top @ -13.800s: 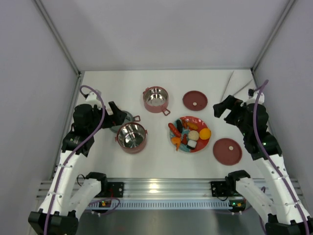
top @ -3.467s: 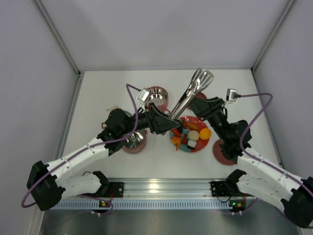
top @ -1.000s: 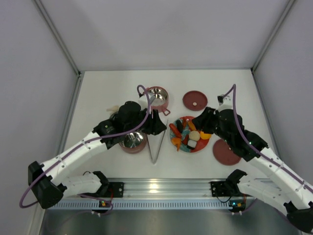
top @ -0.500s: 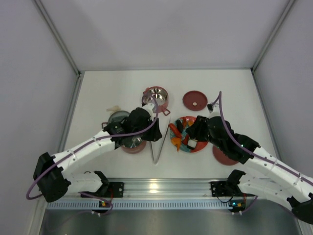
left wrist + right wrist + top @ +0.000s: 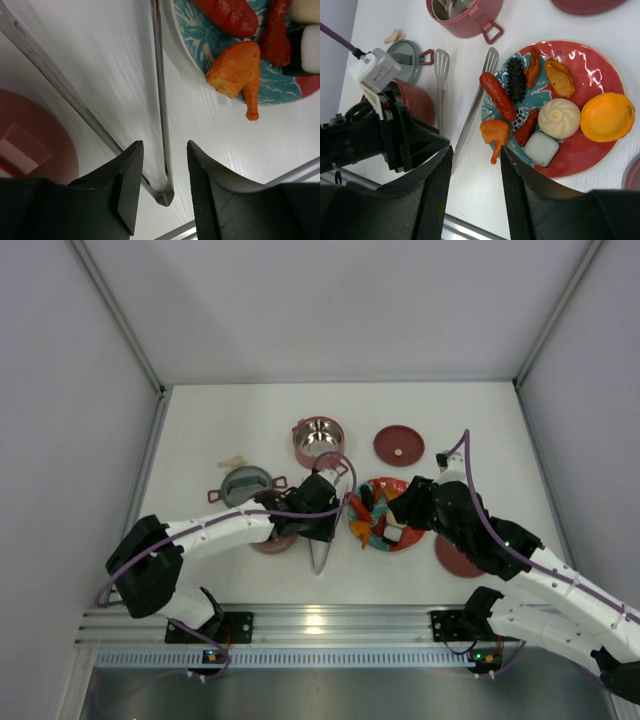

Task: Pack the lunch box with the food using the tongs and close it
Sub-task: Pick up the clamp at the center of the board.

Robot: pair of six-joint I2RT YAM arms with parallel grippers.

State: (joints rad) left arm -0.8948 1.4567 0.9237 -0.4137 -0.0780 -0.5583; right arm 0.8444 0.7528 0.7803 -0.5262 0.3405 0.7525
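Step in hand: grasping the tongs
Tongs [image 5: 159, 100] lie flat between pot [image 5: 45, 135] and plate [image 5: 592, 70]. The left gripper [image 5: 163, 150] straddles their hinge end, jaws parted, not pinching (right gripper [image 5: 476, 152] gapes empty above the food [image 5: 497, 95]). Next move, I judge: pinch, then lift.

Bright even overhead light; soft shadows; glare on plate [image 5: 592, 67]; wrist views sharp.

White table [image 5: 200, 430] has tongs [image 5: 320, 555] near-middle, red plate [image 5: 409, 544] just right of them, pots [image 5: 318, 458] and grey dish [image 5: 246, 485] leftish, lids [image 5: 398, 445] right.
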